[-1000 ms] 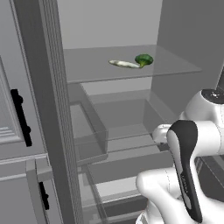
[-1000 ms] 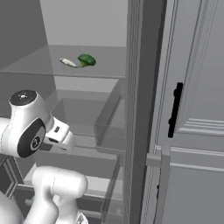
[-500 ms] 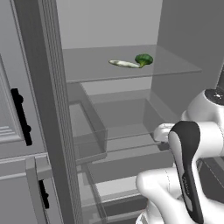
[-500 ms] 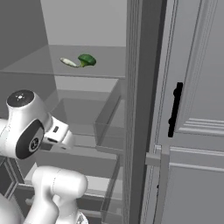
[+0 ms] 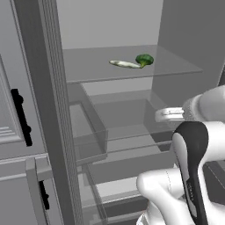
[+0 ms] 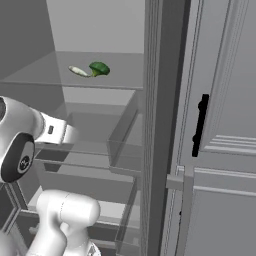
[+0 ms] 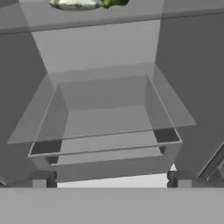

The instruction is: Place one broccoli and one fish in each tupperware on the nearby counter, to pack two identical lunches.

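Note:
A green broccoli [image 5: 144, 59] and a pale fish [image 5: 124, 64] lie side by side on a glass shelf [image 5: 96, 66] inside the open fridge. From the right base view the broccoli [image 6: 99, 68] sits just right of the fish [image 6: 78, 71]. In the hand view the fish [image 7: 76, 4] and broccoli [image 7: 114, 2] are at the very top edge, above and beyond my gripper [image 7: 110, 179]. The gripper is open, its fingertips [image 7: 41, 179] spread wide with nothing between them. The tupperware and the counter are out of view.
A clear fridge drawer [image 7: 105, 113] sits straight ahead of the hand, below the glass shelf. The fridge's frame stands at the left [image 5: 48, 110]. Grey panelled doors with black handles [image 6: 200, 125] flank the opening. The arm's white links [image 5: 193, 158] fill the lower right.
The hand has risen a little in front of the drawer. The fish and broccoli have not moved, and the jaws stay wide.

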